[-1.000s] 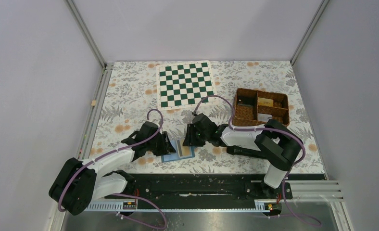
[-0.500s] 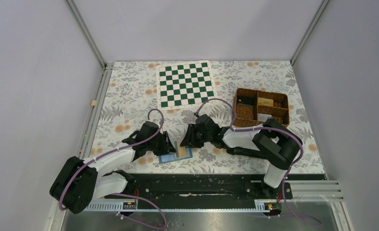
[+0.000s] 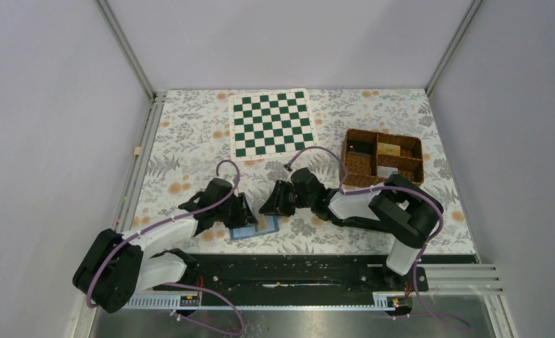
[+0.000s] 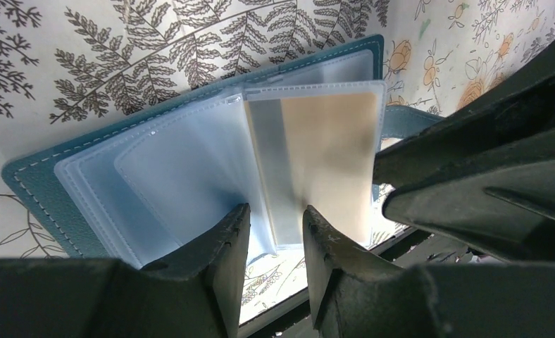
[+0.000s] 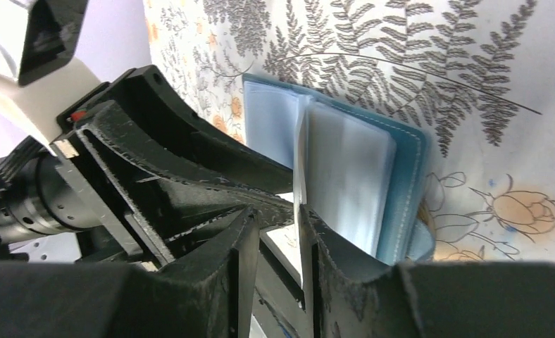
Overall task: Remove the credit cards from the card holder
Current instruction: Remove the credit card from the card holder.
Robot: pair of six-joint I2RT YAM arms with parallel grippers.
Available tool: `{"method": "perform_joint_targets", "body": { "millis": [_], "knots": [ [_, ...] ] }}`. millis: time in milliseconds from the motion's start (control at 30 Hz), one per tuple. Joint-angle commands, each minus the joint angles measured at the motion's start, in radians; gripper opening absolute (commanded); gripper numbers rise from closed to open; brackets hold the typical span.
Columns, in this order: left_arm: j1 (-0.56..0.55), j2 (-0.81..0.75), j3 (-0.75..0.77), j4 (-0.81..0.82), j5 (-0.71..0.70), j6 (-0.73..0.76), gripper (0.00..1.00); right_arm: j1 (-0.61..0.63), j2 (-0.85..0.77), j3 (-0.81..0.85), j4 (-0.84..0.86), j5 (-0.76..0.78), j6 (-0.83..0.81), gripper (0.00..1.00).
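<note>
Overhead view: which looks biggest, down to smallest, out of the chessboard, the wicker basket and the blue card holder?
1. The chessboard, only slightly bigger than the basket.
2. The wicker basket.
3. The blue card holder, clearly smallest, though partly covered.

The worktop carries one blue card holder (image 4: 42, 183), one green-and-white chequered board (image 3: 271, 123) and one brown wicker basket (image 3: 348, 169). Two tan-gold credit cards show (image 4: 327, 162) (image 3: 390, 149). Two grippers are in view, one left gripper (image 4: 275, 218) and one right gripper (image 5: 276, 215).

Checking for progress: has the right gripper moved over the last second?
Yes. The right gripper slid leftward, farther from the wicker basket.
</note>
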Motion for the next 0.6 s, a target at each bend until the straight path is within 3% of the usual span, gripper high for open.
{"method": "perform_joint_targets", "body": {
  "millis": [0, 267, 567],
  "knots": [
    [0.003, -0.015, -0.013, 0.005, -0.005, 0.000, 0.34, 0.002, -0.007, -0.008, 0.117, -0.068, 0.046, 0.33],
    [0.003, -0.049, -0.023, -0.002, -0.012, -0.003, 0.34, 0.002, 0.021, 0.003, 0.079, -0.059, 0.034, 0.34],
    [0.004, -0.079, -0.027, -0.026, -0.026, -0.025, 0.34, 0.002, 0.039, 0.009, 0.145, -0.113, 0.070, 0.37]
  ]
}}
